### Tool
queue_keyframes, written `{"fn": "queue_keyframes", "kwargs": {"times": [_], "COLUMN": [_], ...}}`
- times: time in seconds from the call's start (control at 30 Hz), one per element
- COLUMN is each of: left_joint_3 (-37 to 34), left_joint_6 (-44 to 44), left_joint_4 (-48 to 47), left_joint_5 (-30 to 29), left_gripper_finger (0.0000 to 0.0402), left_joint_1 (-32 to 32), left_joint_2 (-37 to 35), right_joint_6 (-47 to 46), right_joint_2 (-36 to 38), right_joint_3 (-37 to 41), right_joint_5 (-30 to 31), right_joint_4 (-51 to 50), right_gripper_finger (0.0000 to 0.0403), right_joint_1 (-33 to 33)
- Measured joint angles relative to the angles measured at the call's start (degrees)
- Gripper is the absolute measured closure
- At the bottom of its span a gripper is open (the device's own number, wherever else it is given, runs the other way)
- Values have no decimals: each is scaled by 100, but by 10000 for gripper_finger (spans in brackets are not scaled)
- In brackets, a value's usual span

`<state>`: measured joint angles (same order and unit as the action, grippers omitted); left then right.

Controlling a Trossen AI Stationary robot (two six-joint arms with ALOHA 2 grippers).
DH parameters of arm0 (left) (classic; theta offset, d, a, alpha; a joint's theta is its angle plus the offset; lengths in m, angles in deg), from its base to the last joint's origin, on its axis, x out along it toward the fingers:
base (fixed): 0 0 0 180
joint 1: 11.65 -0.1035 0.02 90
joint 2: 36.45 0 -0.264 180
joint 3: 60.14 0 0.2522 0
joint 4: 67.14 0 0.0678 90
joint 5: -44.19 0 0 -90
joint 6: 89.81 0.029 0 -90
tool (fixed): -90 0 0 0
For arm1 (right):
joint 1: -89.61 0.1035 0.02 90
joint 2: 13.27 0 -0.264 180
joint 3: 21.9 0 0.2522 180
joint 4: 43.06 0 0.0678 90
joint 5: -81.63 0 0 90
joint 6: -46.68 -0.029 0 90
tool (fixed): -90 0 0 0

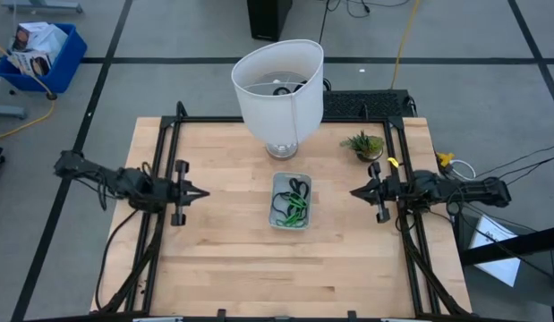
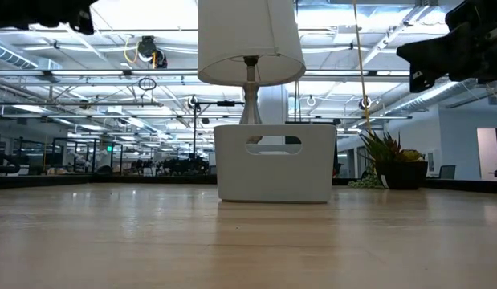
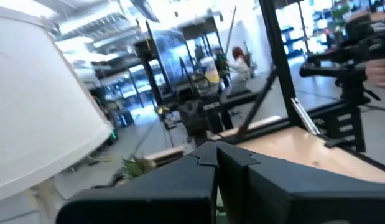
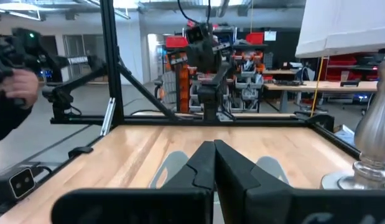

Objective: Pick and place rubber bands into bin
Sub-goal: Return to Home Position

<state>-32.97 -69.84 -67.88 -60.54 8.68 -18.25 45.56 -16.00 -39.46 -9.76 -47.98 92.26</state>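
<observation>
From above, the bin [image 1: 274,192] sits midway between the left gripper [image 1: 201,192] and right gripper [image 1: 355,191], rubber bands [image 1: 295,207] heaped inside, none stray on the table [image 1: 223,259] (job looks finished). At table level the bin stands below both arms. Left wrist view: fingers [image 3: 192,177] pressed together, empty. Right wrist view: likewise.

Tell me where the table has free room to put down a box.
The wide strip between the bin and the table edge opposite the lamp is bare. So is the corner left of the lamp. Crowded: lamp, plant, bin; the left gripper and right gripper flank the bin.
</observation>
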Motion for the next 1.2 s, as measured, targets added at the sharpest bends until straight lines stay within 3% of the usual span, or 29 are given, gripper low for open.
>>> {"fn": "queue_keyframes", "kwargs": {"times": [0.37, 0.67, 0.9, 1.2], "left_joint_3": [-1136, -1158, -1276, -1276], "left_joint_6": [-116, -947, -1122, -1938], "left_joint_4": [-444, -999, -1205, -1237], "left_joint_5": [-224, 1406, 1494, 1490], "left_gripper_finger": [401, 401, 401, 382], "left_joint_1": [-304, -1035, -1116, -1238], "left_joint_2": [-1819, -1802, -1769, -1652], "right_joint_6": [91, 25, -372, -380], "right_joint_2": [145, 146, 138, 145], "right_joint_3": [4, 51, 278, 284], "right_joint_5": [9, -9, 448, 450], "right_joint_4": [-11, -92, -425, -355], "right_gripper_finger": [403, 403, 403, 403], "right_joint_1": [0, 0, -71, -262]}}
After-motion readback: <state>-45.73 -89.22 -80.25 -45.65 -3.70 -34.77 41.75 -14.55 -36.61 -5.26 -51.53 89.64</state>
